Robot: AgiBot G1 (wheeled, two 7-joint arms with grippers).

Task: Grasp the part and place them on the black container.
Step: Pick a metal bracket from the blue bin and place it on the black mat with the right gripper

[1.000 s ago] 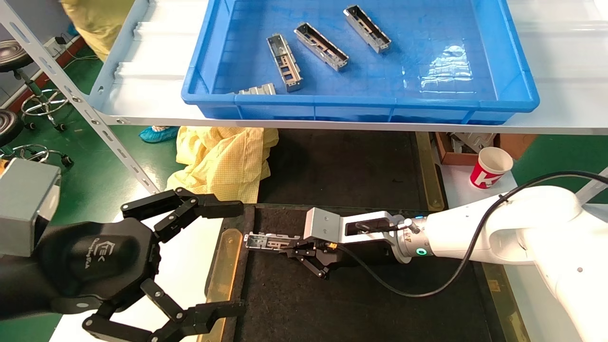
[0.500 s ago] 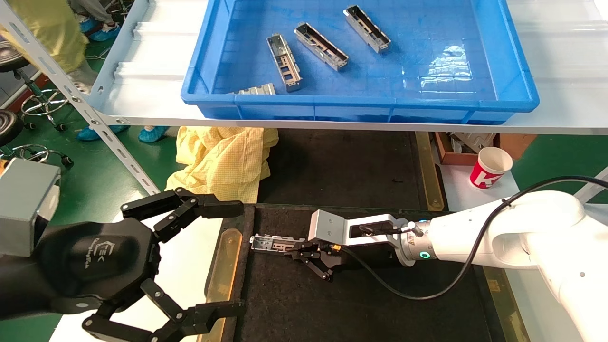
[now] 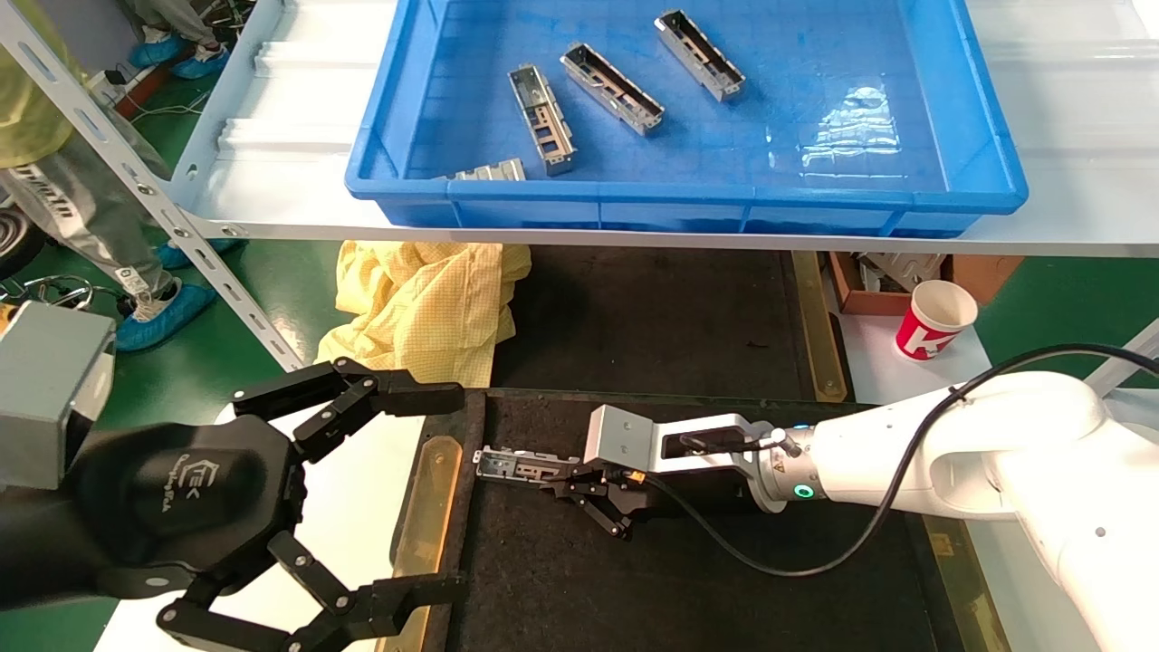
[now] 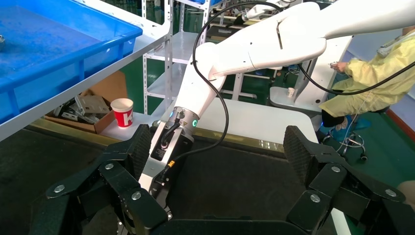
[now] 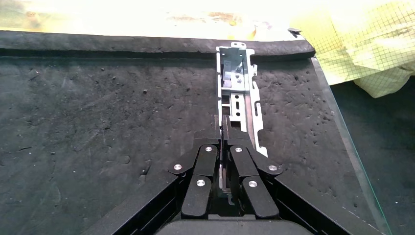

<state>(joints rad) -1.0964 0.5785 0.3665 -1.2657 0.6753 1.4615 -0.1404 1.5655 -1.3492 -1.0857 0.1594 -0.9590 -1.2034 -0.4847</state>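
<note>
The right gripper (image 3: 579, 478) is clenched on the part (image 3: 521, 465), low over the black container (image 3: 688, 580)'s left end; whether it touches the felt I can't tell. Release remains, and four parts wait in the blue bin (image 3: 978, 163). The left gripper (image 3: 362, 507) hangs spread wide, idle.

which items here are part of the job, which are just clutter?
Job: part pinched in right end effector, over black container.
Clutter: blue bin of spare parts, yellow cloth, paper cup. Left end effector idle, open.

part (image 3: 518, 465): bare silver sheet metal, shiny
black container (image 3: 688, 580): matt, rough, pitted felt-like surface
blue bin (image 3: 982, 172): glossy smooth plastic
yellow cloth (image 3: 426, 308): thin checked fabric, crumpled
cup (image 3: 934, 319): paper
</note>
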